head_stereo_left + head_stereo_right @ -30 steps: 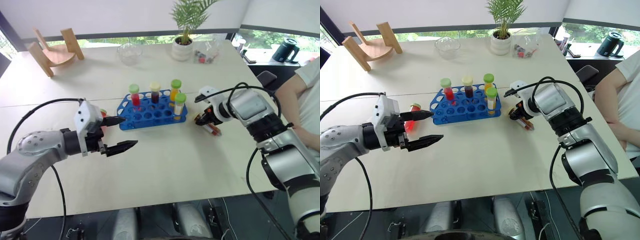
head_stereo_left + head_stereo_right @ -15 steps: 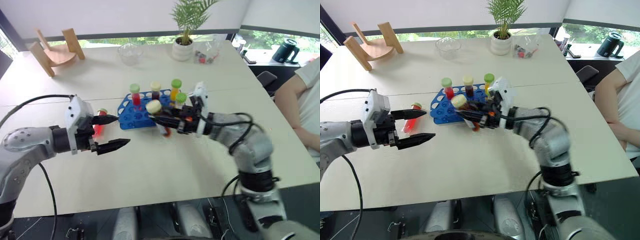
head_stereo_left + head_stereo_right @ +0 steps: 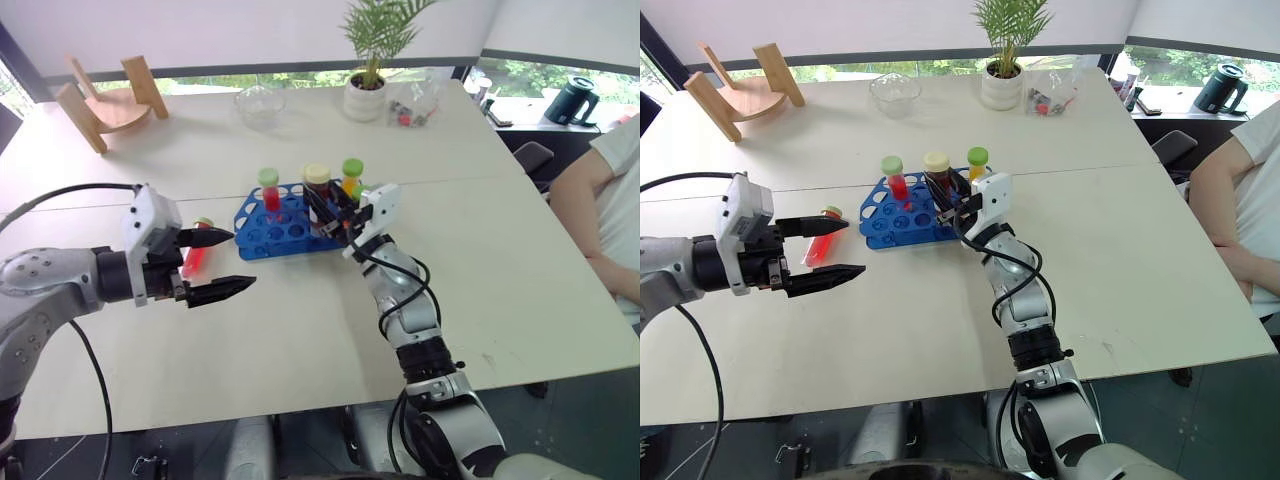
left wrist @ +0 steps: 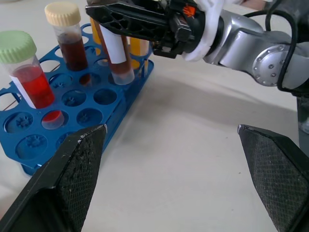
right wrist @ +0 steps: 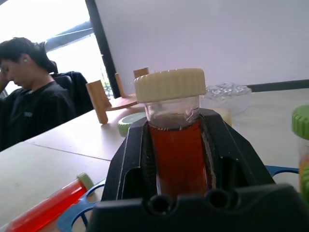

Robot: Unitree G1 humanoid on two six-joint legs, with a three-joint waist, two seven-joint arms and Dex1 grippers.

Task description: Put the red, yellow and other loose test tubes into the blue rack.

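Standing on table, blue rack holds 4 upright tubes. Right gripper, jaws clamped on brown tube, carries it upright over rack edge, not yet seated. Left gripper, jaws wide apart, empty, near red tube lying loose beside rack. Judgement: 2 tubes left to seat.

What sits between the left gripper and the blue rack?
A loose red tube with green cap lies flat on the table between the open left gripper and the blue rack, clearest in the right eye view.
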